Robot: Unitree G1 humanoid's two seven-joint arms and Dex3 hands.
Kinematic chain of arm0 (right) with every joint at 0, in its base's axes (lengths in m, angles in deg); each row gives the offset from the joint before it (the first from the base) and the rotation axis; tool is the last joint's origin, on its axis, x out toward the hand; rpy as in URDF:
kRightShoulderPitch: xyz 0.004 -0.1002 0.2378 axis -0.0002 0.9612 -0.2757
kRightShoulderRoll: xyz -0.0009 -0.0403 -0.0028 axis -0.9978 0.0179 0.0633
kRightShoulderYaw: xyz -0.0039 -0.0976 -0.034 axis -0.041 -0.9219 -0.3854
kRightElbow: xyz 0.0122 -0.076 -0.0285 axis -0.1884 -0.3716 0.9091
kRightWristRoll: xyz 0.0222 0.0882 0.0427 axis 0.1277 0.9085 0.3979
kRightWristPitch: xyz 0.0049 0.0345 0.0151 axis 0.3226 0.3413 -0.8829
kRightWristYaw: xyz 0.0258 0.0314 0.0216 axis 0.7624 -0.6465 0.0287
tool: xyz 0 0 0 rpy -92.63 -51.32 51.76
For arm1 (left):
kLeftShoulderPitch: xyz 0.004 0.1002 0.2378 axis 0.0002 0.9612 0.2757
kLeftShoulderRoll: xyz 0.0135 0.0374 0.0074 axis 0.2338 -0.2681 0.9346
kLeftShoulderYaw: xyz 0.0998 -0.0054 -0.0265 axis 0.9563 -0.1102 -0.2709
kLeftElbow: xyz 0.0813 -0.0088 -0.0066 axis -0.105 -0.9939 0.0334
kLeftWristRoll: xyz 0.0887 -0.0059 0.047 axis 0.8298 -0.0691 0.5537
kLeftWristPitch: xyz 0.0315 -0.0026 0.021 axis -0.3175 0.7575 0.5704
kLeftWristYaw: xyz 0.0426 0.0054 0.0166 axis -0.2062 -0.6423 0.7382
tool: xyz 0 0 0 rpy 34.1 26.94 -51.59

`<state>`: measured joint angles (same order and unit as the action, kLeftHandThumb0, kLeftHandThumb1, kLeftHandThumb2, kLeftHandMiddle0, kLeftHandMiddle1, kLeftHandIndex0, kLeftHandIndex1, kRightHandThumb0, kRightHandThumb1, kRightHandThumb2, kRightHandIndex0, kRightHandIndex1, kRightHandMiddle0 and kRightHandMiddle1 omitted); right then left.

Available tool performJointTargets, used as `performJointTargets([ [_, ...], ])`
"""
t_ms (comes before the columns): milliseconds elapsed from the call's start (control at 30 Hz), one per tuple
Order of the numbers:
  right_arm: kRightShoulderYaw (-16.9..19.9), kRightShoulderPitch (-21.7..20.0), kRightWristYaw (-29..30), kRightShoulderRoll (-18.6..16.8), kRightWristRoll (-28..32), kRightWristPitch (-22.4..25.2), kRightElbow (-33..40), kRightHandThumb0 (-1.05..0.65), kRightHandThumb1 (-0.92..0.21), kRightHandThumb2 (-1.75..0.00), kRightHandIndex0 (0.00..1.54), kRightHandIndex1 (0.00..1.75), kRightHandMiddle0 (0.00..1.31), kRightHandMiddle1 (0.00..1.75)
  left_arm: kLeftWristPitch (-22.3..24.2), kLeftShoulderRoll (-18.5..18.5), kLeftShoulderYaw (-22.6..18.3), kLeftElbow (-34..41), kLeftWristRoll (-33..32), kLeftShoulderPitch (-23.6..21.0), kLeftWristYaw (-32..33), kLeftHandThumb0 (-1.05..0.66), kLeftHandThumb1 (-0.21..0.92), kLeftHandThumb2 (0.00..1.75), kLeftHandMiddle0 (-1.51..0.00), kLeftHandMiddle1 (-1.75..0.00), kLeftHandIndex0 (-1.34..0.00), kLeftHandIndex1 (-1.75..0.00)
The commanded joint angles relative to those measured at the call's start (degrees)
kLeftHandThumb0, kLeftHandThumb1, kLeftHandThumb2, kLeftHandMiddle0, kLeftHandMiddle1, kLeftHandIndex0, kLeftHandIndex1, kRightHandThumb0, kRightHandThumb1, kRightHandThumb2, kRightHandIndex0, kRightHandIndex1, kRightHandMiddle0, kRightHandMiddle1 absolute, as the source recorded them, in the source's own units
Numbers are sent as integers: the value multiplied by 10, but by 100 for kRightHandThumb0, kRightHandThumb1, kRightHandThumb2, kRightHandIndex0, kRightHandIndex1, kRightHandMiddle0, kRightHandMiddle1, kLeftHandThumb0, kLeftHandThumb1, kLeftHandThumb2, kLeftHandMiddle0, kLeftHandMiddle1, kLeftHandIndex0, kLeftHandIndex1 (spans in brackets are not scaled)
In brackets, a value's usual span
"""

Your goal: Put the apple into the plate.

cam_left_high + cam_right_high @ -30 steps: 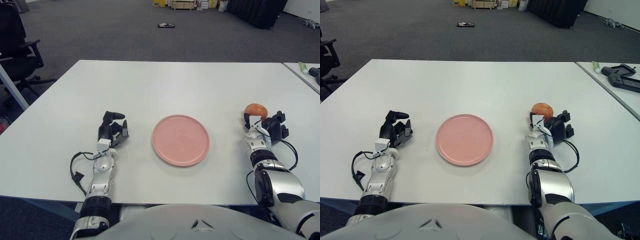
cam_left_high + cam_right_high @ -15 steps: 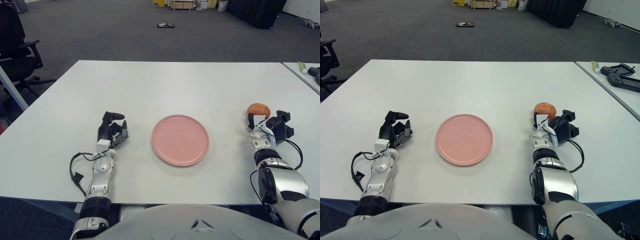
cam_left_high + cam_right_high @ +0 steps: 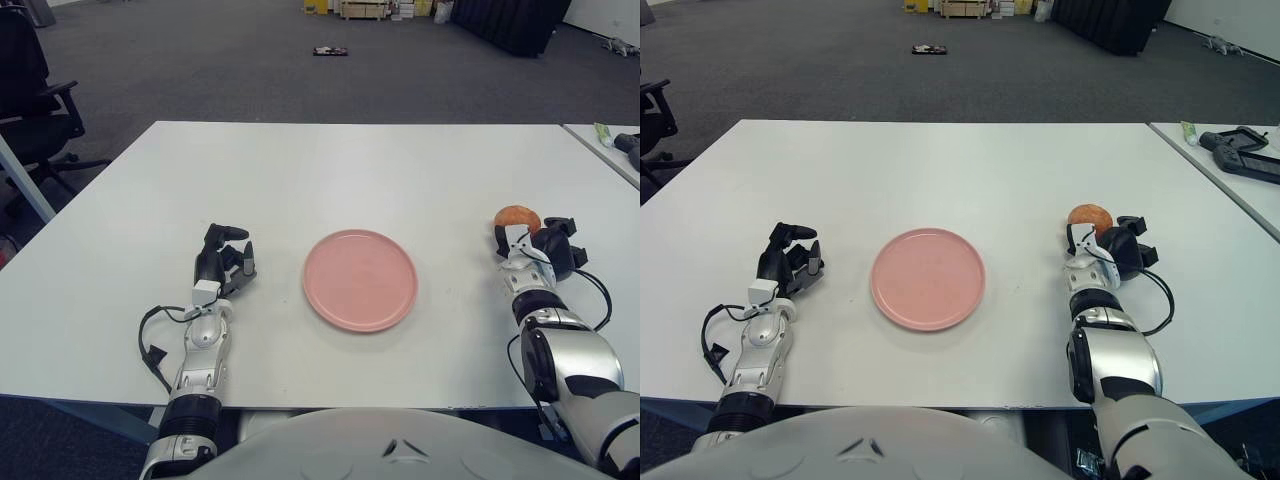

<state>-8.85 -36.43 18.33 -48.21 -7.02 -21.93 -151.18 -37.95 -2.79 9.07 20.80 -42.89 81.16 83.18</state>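
The reddish-orange apple (image 3: 518, 215) sits on the white table (image 3: 330, 170) at the right, well apart from the pink plate (image 3: 360, 279) in the middle. My right hand (image 3: 533, 243) is right behind the apple on its near side. Its white-tipped thumb stands at the apple's left and its black fingers (image 3: 1124, 240) at the right, spread and not clamped around it. The apple's lower part is hidden by the hand. Left of the plate is my left hand (image 3: 224, 266), idle, its fingers curled on nothing.
A second table at the far right carries a dark device (image 3: 1238, 154) and a small tube (image 3: 1191, 130). An office chair (image 3: 35, 90) stands off the table's left side. Cables trail from both wrists.
My right hand has crept forward and slightly right, its fingers drawing in closer around the apple. The apple has shifted a little to the right. The left hand and plate have not moved.
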Motion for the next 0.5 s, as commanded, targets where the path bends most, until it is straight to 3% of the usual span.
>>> performJointTargets([
  [0, -20, -28, -26, -1, -10, 12, 3, -68, -54, -83, 0, 108, 0, 98, 13, 1, -1, -18, 0, 8, -3, -39, 64, 92, -80, -175, -37, -175],
  [467, -56, -61, -66, 12, -21, 44, 20, -64, -54, -82, 0, 95, 0, 95, 15, -3, -3, -19, -1, 9, 2, -39, 64, 92, -81, -175, -37, -175],
])
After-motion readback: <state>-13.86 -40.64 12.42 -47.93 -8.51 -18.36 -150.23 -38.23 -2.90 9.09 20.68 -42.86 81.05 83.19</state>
